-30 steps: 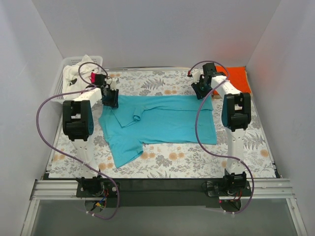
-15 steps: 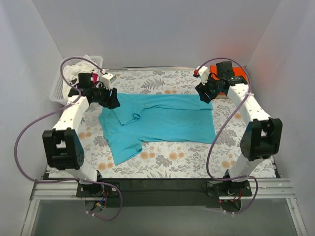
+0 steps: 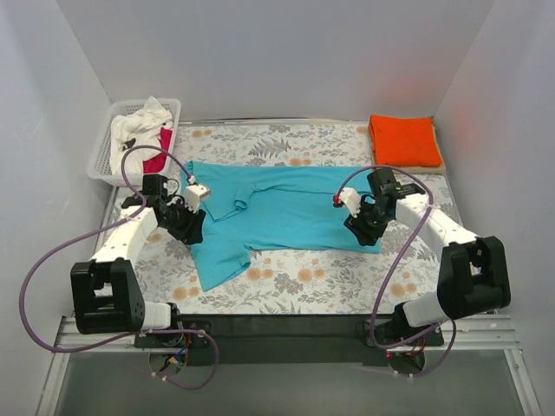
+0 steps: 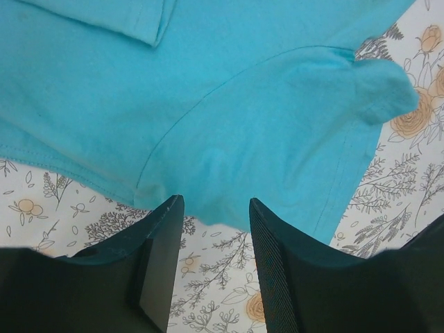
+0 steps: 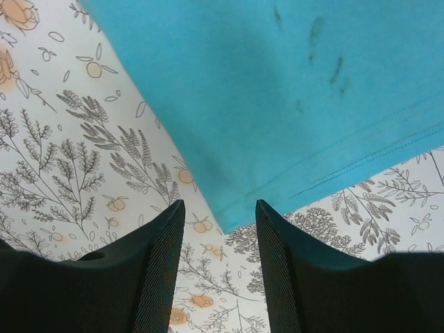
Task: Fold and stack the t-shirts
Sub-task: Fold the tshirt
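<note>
Teal cloth short-sleeved t-shirt (image 3: 286, 208), spread flat; its edges are straddled by left gripper (image 4: 215, 208) and right gripper (image 5: 220, 208), both parted. Cloth should be pinched fully before lifting.

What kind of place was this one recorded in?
Probably a purpose-built robot test booth, not a home: plain white walls box in a floral-covered table, two arms are bolted to a metal rail at its near edge, and a teal t-shirt lies spread for folding.

Basket (image 3: 98, 160) beyond left hand (image 4: 215, 205)
</note>
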You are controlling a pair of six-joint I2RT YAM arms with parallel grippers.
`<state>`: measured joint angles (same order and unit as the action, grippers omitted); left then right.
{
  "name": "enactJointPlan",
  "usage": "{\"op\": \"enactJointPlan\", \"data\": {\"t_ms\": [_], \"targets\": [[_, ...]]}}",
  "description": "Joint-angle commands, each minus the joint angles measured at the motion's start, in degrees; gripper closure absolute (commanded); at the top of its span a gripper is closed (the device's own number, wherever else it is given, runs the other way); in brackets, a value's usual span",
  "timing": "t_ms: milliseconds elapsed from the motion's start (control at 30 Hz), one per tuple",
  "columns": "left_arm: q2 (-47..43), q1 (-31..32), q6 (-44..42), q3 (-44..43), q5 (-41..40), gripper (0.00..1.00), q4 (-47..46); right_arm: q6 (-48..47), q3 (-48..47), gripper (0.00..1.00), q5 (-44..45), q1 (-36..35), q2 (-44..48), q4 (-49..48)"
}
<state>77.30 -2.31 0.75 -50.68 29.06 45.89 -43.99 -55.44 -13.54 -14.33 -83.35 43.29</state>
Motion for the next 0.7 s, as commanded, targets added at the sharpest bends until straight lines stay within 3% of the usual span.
{"op": "enactJointPlan", "data": {"t_ms": [0,500,667], "targets": [[-2.1,-0.4,-1.2,0.4,-2.0,0.59,-1.4,-0.6,2.1,0.56,2.0,-2.2,3.5,-1.6],[0.0,-2.5,0.7,-0.9,-2.3,0.54,-0.7,-1.6,14.0,0.52,10.1,-3.6,5.1,-11.6],[0.1,-2.8,0.7,-0.7,-2.1,0.54,-1.2,-2.2,14.6,0.55,11.3,-3.6,5.8,-11.9]]}}
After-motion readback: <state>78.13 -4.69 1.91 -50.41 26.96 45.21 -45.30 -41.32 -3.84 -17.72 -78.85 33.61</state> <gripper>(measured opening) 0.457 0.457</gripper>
